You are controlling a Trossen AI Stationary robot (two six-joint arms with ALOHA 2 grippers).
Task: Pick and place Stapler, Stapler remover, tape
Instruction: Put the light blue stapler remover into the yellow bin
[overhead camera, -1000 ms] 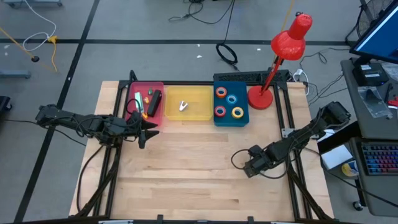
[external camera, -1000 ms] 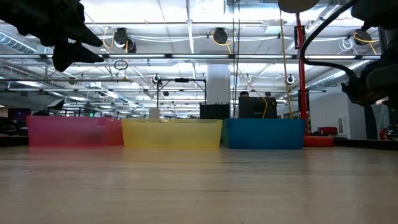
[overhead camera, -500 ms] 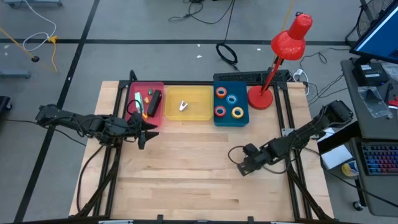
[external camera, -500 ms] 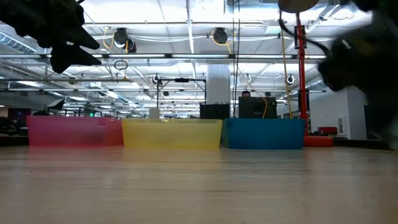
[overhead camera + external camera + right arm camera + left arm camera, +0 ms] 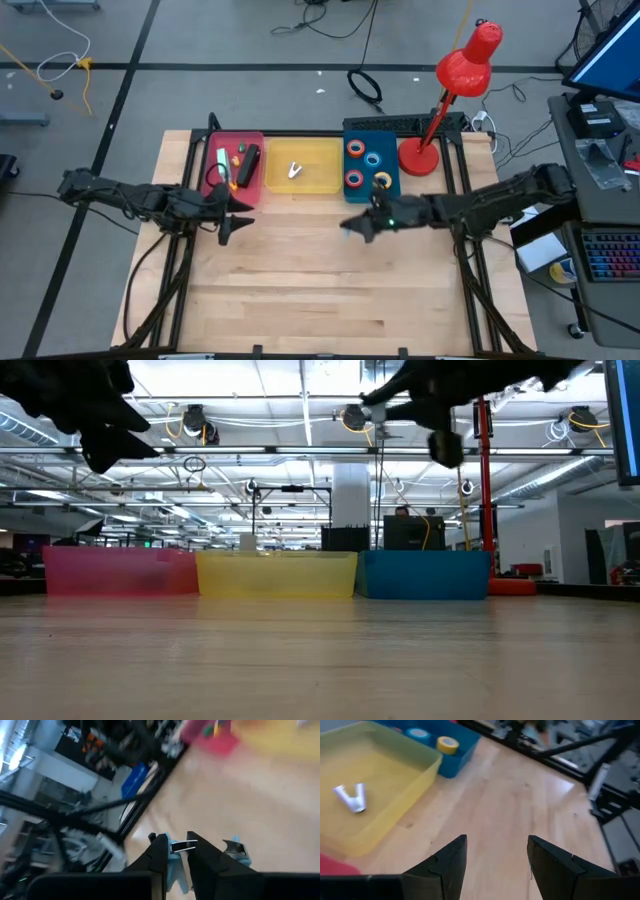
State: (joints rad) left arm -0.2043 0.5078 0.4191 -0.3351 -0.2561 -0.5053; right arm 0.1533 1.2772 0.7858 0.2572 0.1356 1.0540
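blue bin (image 5: 388, 189) as landmark: holds four tape rolls, orange-red (image 5: 356, 149), blue (image 5: 373, 159), red (image 5: 354, 179), yellow (image 5: 382, 181). yellow bin (image 5: 322, 182) just beside it, with small silvery stapler remover (image 5: 295, 170) inside. red bin (image 5: 251, 189) beyond that, with dark stapler (image 5: 247, 166), probably, among small bits. right gripper (image 5: 357, 227) over bare wood just in front of blue bin, clamped on small blue thing (image 5: 176, 865). left gripper (image 5: 496, 854) in front of red bin, fingers apart, empty.

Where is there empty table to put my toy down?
The near half of the wooden table, below both arms, is bare. So is the strip between the left end effector and right end effector. The back edge is crowded: red tray, yellow tray, blue tray, lamp.
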